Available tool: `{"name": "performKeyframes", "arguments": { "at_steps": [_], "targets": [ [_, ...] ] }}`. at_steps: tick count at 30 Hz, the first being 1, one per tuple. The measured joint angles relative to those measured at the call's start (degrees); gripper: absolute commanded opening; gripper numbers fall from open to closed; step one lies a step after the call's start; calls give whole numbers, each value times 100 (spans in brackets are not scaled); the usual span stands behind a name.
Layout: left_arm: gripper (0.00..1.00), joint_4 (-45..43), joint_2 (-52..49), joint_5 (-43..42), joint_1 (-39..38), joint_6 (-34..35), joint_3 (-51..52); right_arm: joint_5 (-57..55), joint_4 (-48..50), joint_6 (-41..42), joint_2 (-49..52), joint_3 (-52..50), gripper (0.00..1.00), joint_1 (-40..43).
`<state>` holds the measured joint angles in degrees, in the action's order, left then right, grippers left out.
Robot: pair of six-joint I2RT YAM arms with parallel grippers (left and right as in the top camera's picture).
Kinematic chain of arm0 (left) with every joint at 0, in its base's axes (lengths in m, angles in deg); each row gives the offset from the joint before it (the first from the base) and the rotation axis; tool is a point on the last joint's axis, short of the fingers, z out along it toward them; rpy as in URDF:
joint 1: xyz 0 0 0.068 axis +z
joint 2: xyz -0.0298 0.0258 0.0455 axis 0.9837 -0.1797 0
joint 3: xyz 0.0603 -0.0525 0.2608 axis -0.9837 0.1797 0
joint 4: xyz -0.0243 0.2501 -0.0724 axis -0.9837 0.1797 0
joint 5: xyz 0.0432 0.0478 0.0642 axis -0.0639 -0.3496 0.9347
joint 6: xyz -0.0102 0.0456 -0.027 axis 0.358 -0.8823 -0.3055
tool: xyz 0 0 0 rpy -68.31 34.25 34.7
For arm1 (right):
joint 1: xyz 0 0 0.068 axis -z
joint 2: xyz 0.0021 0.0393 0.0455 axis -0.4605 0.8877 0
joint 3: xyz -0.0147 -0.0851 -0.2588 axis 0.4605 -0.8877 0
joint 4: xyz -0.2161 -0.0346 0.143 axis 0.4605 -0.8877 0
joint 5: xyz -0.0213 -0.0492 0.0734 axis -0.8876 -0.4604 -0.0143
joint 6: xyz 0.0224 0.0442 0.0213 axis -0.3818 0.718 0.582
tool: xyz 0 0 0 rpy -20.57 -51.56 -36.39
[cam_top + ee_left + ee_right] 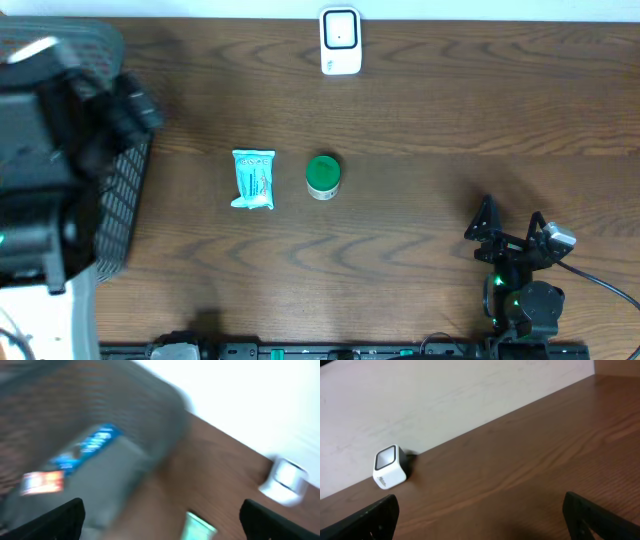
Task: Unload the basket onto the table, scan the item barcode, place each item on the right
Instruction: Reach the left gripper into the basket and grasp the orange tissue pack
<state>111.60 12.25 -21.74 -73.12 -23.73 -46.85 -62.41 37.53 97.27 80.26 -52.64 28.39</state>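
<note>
The brown wooden surface (420,120) fills the overhead view, with a pale wall (445,395) behind its far edge; a dark mesh basket (125,205) stands at its left end, partly under the blurred left arm. The left pincer (161,510) hangs over the basket, its fingers (60,517) spread to the two lower corners of the left wrist view with nothing between them; the right pincer (511,215) sits near the right front of the surface, also spread wide and empty, pointing toward the far edge.

Inside the basket lies a blue wrapper (85,447), its long axis slanting from lower left to upper right in the left wrist view; an orange and white patch shows at its lower left end, and the blur hides whether that is part of the wrapper or a separate thing. A pale blue packet (253,180) lies flat near the middle of the surface, well apart from both pincers; its long axis runs from the front edge toward the far edge, only slightly off straight, and its print is too small to read. Just to its right stands a green-lidded jar (323,176), upright, lid to the overhead camera, apart from the packet. The white scanner (340,40) stands at the far edge against the wall, beyond the jar; in the right wrist view its dark window tilts upward.
</note>
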Motion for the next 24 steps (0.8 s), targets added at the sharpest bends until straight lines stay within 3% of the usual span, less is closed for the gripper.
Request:
{"name": "performKeyframes", "arguments": {
  "at_steps": [7, 14, 19, 24],
  "targets": [
    [98, -168, -299, 308, 1342, 63, 780, 0, 2, 0, -2, 0, 99, 0],
    [98, -1919, -549, 343, 2625, -9, 2798, 0, 0, 0, 0, 0, 99, 0],
    [98, -2872, -560, 264, 3314, -542, 3716, 0, 0, 0, 0, 0, 99, 0],
    [98, -3432, -855, -26, 3670, -1307, 3877, 0, 0, 0, 0, 0, 99, 0]
  ]
}}
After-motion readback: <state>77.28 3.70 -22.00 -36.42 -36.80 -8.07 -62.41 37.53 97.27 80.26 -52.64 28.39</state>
